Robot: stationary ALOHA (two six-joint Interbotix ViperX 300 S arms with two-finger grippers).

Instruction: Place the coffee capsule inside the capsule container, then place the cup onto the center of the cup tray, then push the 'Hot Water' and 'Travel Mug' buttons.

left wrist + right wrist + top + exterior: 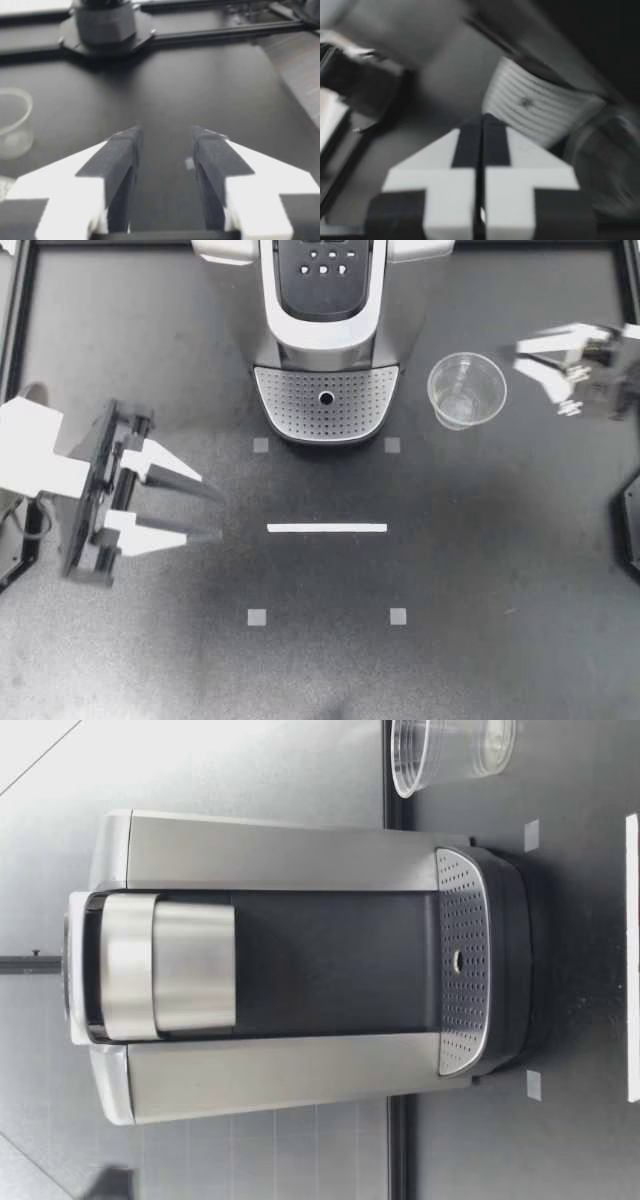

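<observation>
While the cup (467, 390) stands beside the cup tray (326, 400), top view: my left gripper (220, 516) part open, empty, well apart; my right gripper (520, 355) near cup, likely assigned to it. Low view: cup off tray; no capsule visible. Left wrist: fingers spread, nothing between. Right wrist: fingers pressed together, empty.

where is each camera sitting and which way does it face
Top: above the table, straight down on the coffee machine, cup, left arm, right arm.
Low: at table height, facing the coffee machine's front and cup tray; no arm shows.
Left wrist: on my left arm, looking along its open jaws across the table; cup beside them.
Right wrist: on my right arm, looking along its shut jaws towards the cup tray.
Shared: top and low views both show the cup beside the machine.
</observation>
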